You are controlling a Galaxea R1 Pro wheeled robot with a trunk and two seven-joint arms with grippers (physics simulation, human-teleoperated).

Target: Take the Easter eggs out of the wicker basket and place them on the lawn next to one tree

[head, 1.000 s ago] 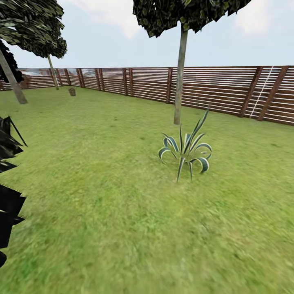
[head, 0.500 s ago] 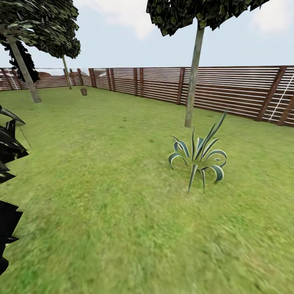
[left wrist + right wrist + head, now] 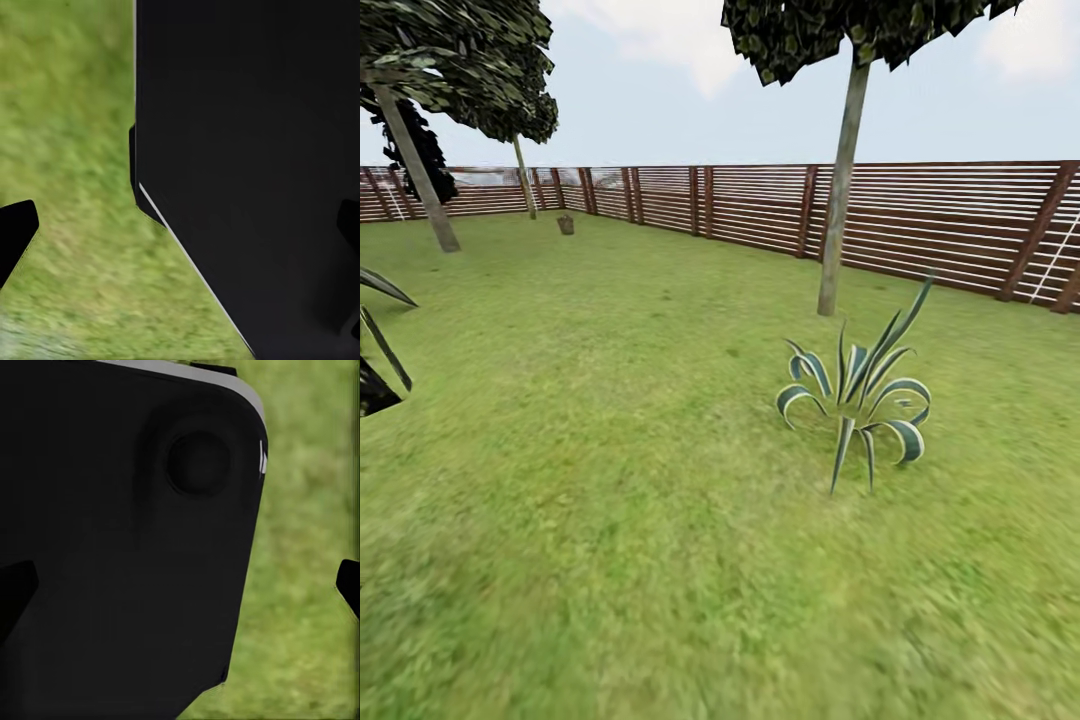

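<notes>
View shift: the whole head view has slid since a second ago. The striped plant (image 3: 855, 405) and the nearest tree (image 3: 841, 190) sit further right and lower in frame, and the black spiky foliage at the left edge (image 3: 375, 345) has mostly dropped out. This reads as camera and base motion, not as things moving.

Meaning for task: the robot is in transit across the lawn (image 3: 620, 480). The heading looks to be swinging toward the far corner of the garden. No egg has been handled yet, judging by what lies in sight.

Basket: a small brown object (image 3: 566, 224) stands on the grass by the far fence (image 3: 920, 225), well apart from both arms. It is probably the wicker basket, but too small to confirm. Eggs cannot be made out.

Left gripper (image 3: 180, 232): dark fingertips at opposite edges of the wrist view, spread wide, nothing between them; a black robot panel (image 3: 255, 172) looms close in front, grass beyond.

Right gripper (image 3: 184, 585): fingertips likewise far apart and empty, facing a black rounded casing (image 3: 135, 547) with a pale rim.

Textures: grass mottled green, blurred near the base. Fence of thin horizontal brown slats on slanted posts. Nearest trunk slim, smooth, pale grey-beige, under a dark blocky crown. Plant leaves arching, blade-shaped, green with pale edges.

Other trees: two more pale trunks (image 3: 420, 170) stand left, far off.
</notes>
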